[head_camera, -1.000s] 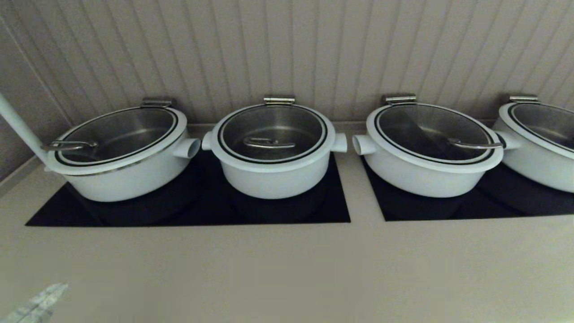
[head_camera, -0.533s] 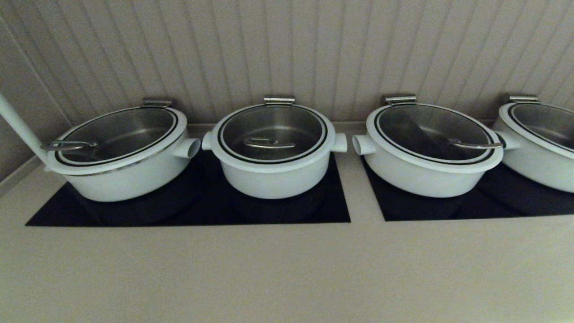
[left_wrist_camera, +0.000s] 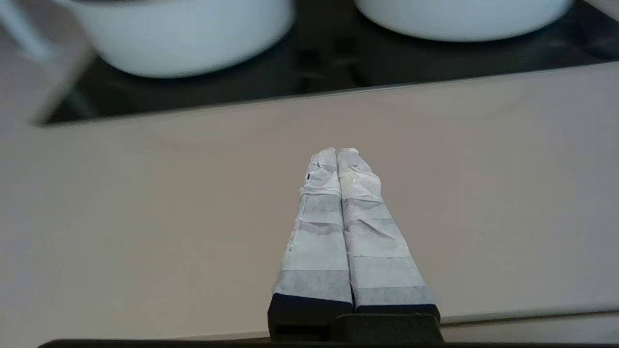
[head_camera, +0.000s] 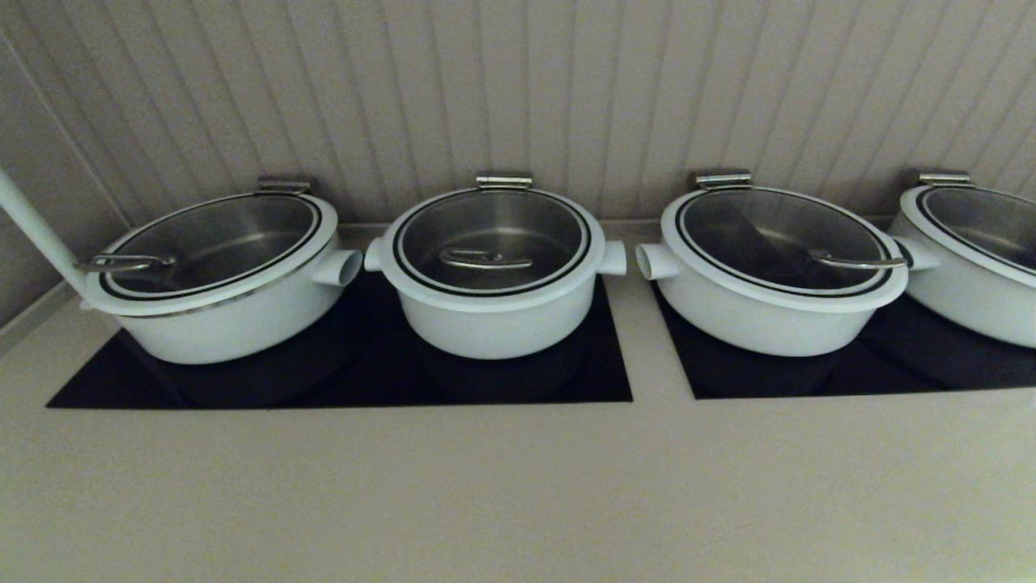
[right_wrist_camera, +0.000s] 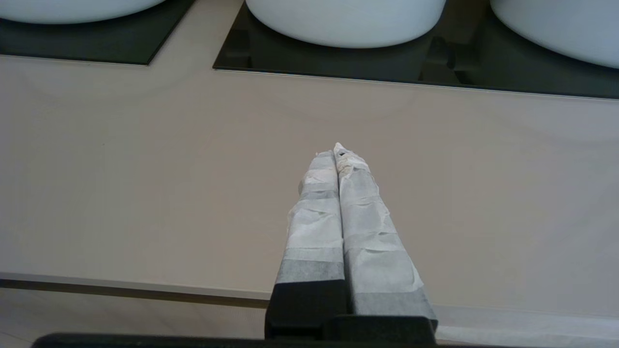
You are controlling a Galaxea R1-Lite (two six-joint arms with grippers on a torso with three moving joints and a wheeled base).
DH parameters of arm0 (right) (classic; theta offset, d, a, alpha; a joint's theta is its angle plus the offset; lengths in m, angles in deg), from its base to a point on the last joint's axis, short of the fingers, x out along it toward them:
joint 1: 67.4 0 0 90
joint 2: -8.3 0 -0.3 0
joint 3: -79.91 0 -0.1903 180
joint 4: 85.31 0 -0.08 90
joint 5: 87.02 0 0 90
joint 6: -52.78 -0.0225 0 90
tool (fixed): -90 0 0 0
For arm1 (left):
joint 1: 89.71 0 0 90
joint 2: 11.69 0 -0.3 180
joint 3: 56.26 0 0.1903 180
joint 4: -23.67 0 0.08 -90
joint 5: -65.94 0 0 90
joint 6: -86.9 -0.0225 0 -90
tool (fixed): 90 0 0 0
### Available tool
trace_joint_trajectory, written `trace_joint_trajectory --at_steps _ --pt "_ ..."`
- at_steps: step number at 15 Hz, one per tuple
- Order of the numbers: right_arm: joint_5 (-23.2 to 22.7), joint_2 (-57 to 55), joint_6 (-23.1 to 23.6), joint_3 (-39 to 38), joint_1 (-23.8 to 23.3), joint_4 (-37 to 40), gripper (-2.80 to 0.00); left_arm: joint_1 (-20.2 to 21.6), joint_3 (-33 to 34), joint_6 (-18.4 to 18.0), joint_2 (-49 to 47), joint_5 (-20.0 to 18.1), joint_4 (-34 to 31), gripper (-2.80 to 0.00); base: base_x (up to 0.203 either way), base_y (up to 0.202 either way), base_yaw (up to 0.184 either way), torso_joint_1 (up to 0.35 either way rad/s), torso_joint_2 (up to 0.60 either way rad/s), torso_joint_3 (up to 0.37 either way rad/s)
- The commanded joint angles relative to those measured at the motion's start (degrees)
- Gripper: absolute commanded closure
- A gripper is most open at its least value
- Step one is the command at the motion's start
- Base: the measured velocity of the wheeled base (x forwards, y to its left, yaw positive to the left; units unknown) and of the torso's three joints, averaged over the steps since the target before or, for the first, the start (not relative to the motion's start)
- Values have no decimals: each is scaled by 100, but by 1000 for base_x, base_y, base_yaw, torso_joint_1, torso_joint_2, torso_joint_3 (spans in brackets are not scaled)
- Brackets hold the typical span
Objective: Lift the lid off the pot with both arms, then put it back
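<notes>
The pot [head_camera: 494, 324], small, deep and white, stands in the middle of the row on the left black cooktop [head_camera: 340, 380]. The glass lid [head_camera: 492, 243] sits closed on it, with its arched steel handle [head_camera: 484, 259] at the centre. Neither arm shows in the head view. In the left wrist view my left gripper [left_wrist_camera: 337, 151] is shut and empty, low over the beige counter [left_wrist_camera: 145, 193] in front of the cooktop. In the right wrist view my right gripper [right_wrist_camera: 336, 151] is also shut and empty over the counter, near its front edge.
A wide white pot [head_camera: 218, 300] stands left of the small pot, and two more [head_camera: 777, 300] [head_camera: 971, 275] stand on the right cooktop [head_camera: 890, 364]. A white pole [head_camera: 32, 227] leans at the far left. A ribbed wall runs close behind the pots.
The left gripper's taped tip showed at the head view's bottom left corner a second ago and has dropped out of that view. The pots and lids have not moved.
</notes>
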Motion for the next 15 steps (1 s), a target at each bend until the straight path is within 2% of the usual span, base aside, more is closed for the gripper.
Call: trace_joint_trajectory --at_steps 1,4,15 --pt "-3 2 6 0 1 -1 0 -5 40 -268 283 281 -62 0 0 0 0 0 0 0" --pt "-3 2 6 0 1 -1 0 -5 40 -407 283 256 -283 0 0 0 0 0 0 0" --pt "-3 2 6 0 1 -1 0 -14 40 -372 283 199 -283 0 0 0 0 0 0 0"
